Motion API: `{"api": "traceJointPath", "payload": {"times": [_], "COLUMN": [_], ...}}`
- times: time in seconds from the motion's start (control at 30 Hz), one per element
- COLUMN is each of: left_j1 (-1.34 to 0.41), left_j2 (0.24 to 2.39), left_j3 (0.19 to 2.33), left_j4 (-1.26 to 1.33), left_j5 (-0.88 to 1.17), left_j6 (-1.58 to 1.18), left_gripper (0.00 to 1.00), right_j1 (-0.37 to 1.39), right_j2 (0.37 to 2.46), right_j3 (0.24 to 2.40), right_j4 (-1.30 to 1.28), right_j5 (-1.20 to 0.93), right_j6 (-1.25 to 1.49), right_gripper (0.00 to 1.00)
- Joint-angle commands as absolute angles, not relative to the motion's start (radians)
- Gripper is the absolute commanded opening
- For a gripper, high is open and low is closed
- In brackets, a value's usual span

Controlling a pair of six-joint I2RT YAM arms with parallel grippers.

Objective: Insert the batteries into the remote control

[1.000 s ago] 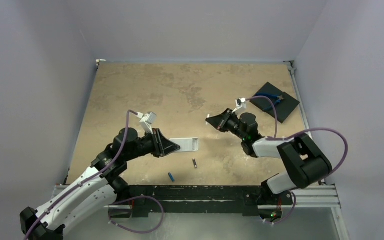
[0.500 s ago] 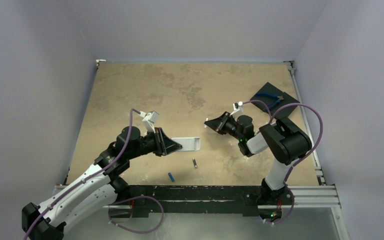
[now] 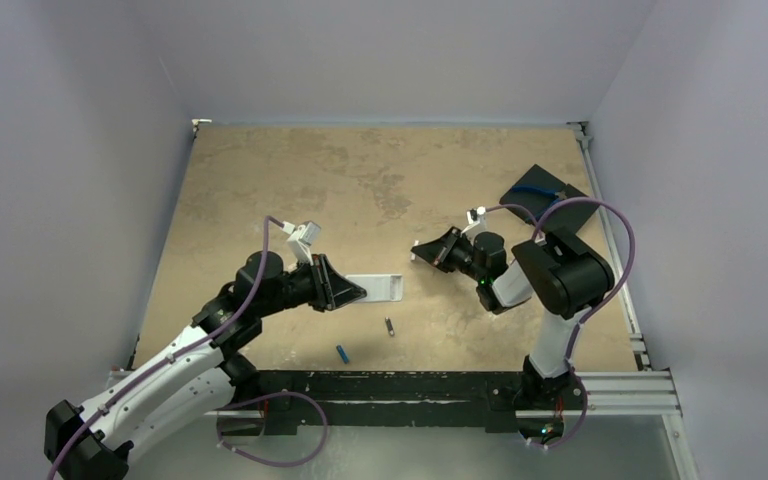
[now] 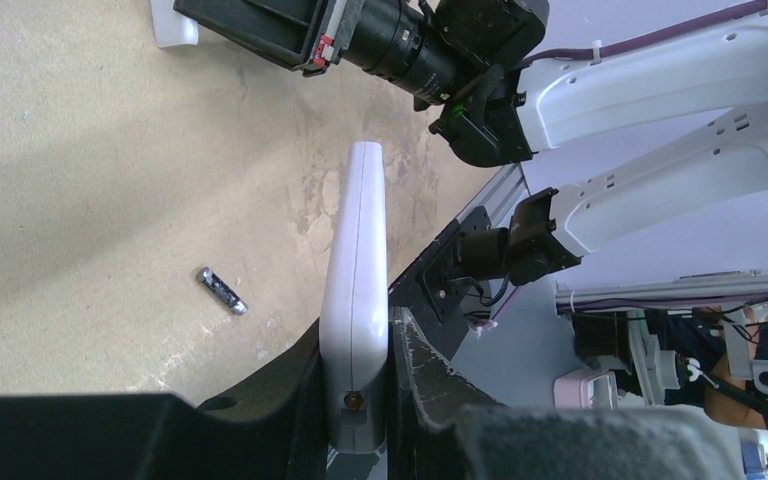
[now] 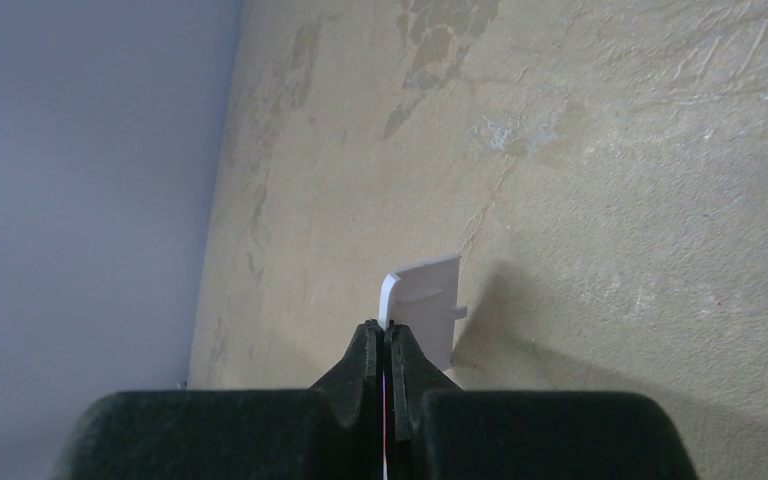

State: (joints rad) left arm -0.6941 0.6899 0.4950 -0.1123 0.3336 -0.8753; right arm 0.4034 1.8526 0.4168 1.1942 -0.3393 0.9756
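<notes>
Remote control (image 4: 357, 290) sits clamped edge-on in my left gripper (image 4: 358, 390), plain from my left wrist and from overhead. My right gripper (image 5: 387, 338) is pinched tight on a white cover (image 5: 428, 300). Only overhead shows both on the table (image 3: 260, 190): grey battery (image 3: 389, 326), blue battery (image 3: 342, 352), near the remote control.

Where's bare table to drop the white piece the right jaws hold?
Bare: far half of the table, from the back wall to the remote control. Crowded: dark battery and blue battery by the near edge; black pad with pliers far right.
</notes>
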Motion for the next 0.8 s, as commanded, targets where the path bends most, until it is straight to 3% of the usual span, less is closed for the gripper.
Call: {"api": "traceJointPath", "payload": {"times": [0.0,0.77], "left_j1": [-0.690,-0.689], "left_j2": [0.685,0.661], "left_j3": [0.493,0.493], "left_j4": [-0.048,-0.066], "left_j5": [0.348,0.349], "left_j6": [-0.879,-0.893], "left_gripper": [0.00,0.00], "right_j1": [0.393,0.376], "right_j2": [1.853,1.810], "right_j3": [0.431,0.382], "right_j4": [1.217,1.121], "right_j5": [-0.354,-0.321], "right_j6": [0.977,0.980], "right_gripper": [0.01,0.17]}}
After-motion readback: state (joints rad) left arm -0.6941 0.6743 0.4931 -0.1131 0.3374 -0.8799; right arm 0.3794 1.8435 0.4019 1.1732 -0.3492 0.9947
